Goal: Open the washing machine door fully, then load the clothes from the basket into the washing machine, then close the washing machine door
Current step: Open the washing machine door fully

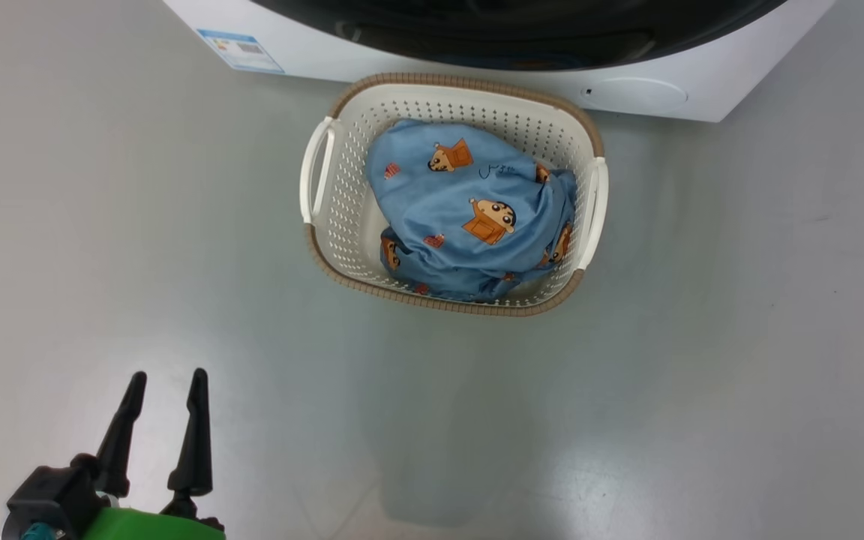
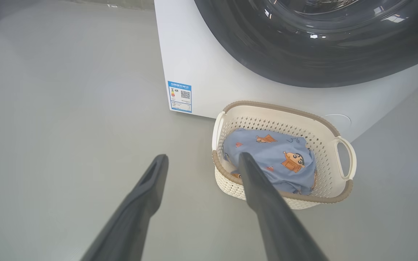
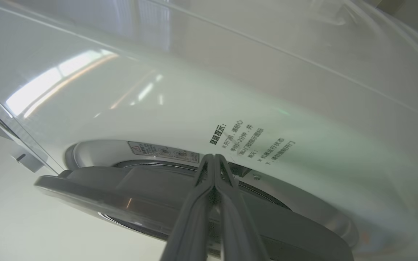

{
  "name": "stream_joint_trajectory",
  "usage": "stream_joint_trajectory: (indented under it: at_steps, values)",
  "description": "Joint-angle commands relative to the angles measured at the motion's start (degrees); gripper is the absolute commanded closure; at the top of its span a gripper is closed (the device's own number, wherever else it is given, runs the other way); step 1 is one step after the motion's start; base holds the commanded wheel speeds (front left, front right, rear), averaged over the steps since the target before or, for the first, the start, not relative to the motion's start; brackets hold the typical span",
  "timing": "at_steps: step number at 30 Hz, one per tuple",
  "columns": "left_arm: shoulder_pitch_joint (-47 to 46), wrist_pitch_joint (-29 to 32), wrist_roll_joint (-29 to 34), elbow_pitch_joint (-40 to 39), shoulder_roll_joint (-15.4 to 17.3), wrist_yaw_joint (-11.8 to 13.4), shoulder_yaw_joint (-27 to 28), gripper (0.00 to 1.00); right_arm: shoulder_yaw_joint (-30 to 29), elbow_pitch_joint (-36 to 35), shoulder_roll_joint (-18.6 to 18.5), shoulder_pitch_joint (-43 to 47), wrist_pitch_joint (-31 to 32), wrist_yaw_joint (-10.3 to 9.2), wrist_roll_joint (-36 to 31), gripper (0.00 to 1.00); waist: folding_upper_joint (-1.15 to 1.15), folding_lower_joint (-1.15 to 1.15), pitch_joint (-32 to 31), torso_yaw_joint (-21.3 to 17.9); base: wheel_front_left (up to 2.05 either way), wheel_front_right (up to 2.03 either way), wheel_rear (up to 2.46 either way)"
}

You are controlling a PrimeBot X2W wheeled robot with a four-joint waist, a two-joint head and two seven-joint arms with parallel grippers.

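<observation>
My left pincer (image 1: 168, 373) hangs released, fingers spread wide, over the bare floor (image 1: 102, 225) and well short of the basket (image 1: 342, 225). My right pincer (image 3: 214, 156) is clenched on nothing, tips pressed together at the right edge of the washing machine door (image 3: 140, 188), which looks slightly ajar; I cannot tell whether they touch it. The clothes (image 1: 469, 210) lie bundled inside the basket, which sits on the floor just in front of the washing machine (image 1: 312, 52), below the door.
</observation>
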Motion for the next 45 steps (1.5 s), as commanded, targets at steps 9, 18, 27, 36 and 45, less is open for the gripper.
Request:
stream_joint_trajectory:
  at_steps: [9, 18, 27, 36, 45]
  values:
    - [-0.41, -0.37, -0.61, -1.05, 1.57, -0.09, 2.63, 0.00, 3.26, 0.25, -0.32, -3.94, 3.38, 0.10, -0.02, 1.00, 0.00, 0.00, 1.06, 0.44, 0.00, 0.00, 0.00]
    - [1.81, -0.37, 0.08, 0.29, 2.20, -0.09, 2.85, 0.00, 4.77, 1.30, -0.97, -5.65, 5.39, 0.10, -0.01, 1.00, 0.00, 0.00, 0.90, 0.45, 0.00, 0.00, 0.00]
    - [2.84, -0.37, 0.22, 0.51, 2.57, -0.09, 2.44, 0.00, 5.88, 2.89, -1.26, -5.75, 6.42, 0.10, -0.09, 1.00, 0.00, 0.00, -0.08, 1.05, 0.00, 0.00, 0.00]
    - [2.58, -0.37, -0.12, 0.21, 2.47, -0.09, 2.80, 0.00, 7.16, 3.68, -1.79, -8.56, 7.33, 0.10, -0.63, 1.00, 0.00, 0.00, 1.50, 2.09, 0.00, 0.00, 0.00]
    - [2.08, -0.37, -0.14, 0.75, 1.95, -0.09, 2.85, 0.00, 9.04, 4.57, -1.89, -10.16, 8.51, 0.10, -1.01, 1.00, 0.00, 0.00, 1.84, 2.17, 0.00, 0.00, 0.00]
